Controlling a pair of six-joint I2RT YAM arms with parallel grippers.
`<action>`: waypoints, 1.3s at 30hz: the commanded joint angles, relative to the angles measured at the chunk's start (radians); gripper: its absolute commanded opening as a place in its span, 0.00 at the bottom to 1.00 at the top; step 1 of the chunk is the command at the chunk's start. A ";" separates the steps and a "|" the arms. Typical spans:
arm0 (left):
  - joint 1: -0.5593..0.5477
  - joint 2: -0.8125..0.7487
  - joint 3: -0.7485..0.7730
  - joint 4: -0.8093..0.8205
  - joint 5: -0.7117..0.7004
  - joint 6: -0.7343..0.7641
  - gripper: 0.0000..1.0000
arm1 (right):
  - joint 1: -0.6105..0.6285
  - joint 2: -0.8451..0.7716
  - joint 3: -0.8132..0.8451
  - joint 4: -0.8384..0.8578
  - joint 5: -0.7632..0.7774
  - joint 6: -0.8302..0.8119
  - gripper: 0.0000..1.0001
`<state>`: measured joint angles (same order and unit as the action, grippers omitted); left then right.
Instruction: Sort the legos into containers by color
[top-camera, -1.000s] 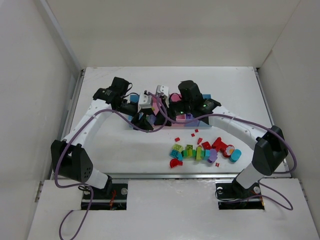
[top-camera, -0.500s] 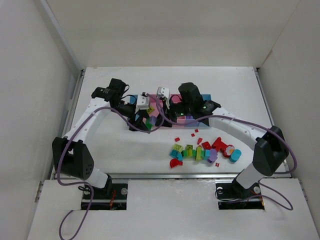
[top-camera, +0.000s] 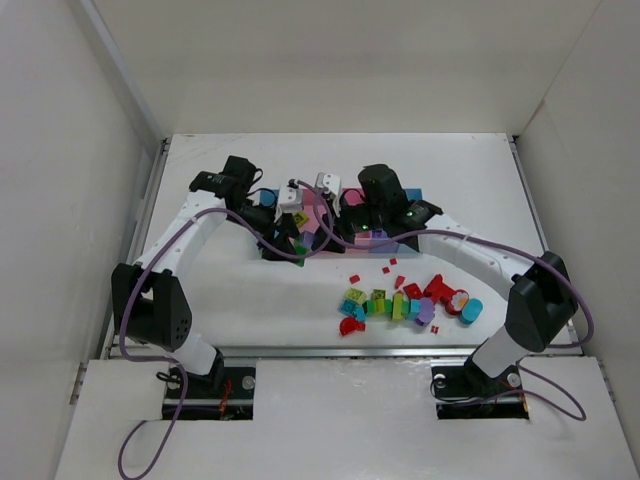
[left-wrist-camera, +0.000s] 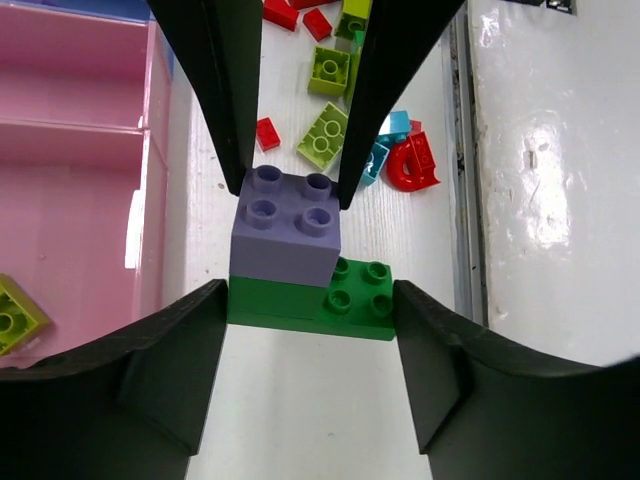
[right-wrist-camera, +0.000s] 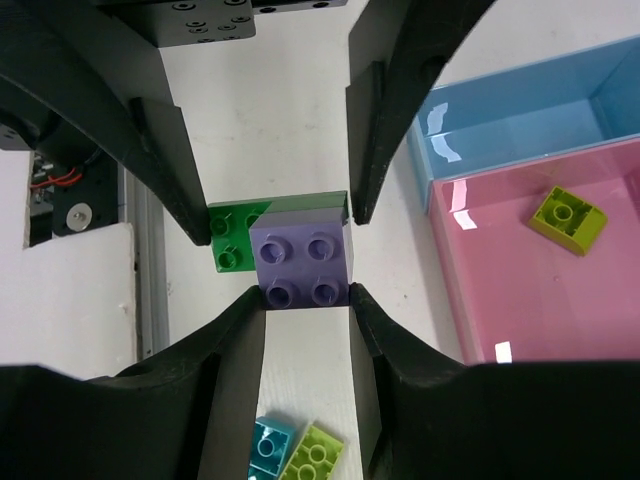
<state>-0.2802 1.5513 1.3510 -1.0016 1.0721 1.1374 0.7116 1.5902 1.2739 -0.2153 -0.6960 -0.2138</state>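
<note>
A purple brick (left-wrist-camera: 285, 235) is stuck on top of a green brick (left-wrist-camera: 355, 295), and both hang above the table beside the containers. My left gripper (left-wrist-camera: 310, 300) is shut on the green brick, one finger at each end. From the opposite side my right gripper (right-wrist-camera: 305, 290) is shut on the purple brick (right-wrist-camera: 300, 262), with the green brick (right-wrist-camera: 232, 240) showing behind it. In the top view both grippers meet in front of the containers (top-camera: 412, 196). A wide pink bin (right-wrist-camera: 540, 290) holds one lime brick (right-wrist-camera: 568, 220).
Loose legos (top-camera: 400, 300) in red, lime, green, cyan and purple lie in a band near the table's front edge, right of centre. A lime brick (left-wrist-camera: 325, 135) and a red rounded piece (left-wrist-camera: 410, 165) lie in front and to the right of the held bricks. A light blue bin (right-wrist-camera: 520, 110) adjoins the pink one.
My left arm has swung a little to the right and its jaws have narrowed slightly around the green brick. The right arm has held still.
</note>
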 joint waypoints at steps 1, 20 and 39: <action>-0.001 -0.005 0.027 0.073 0.026 -0.089 0.60 | -0.001 -0.050 0.012 0.051 -0.037 0.004 0.00; -0.010 0.015 0.036 0.086 0.051 -0.137 0.00 | -0.001 -0.041 0.021 0.051 -0.037 0.013 0.00; -0.010 0.035 0.056 0.109 0.023 -0.200 0.86 | -0.001 -0.041 0.012 0.051 -0.037 0.022 0.00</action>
<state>-0.2871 1.5852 1.3643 -0.9009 1.0782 0.9413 0.6952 1.5902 1.2739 -0.2138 -0.6891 -0.1940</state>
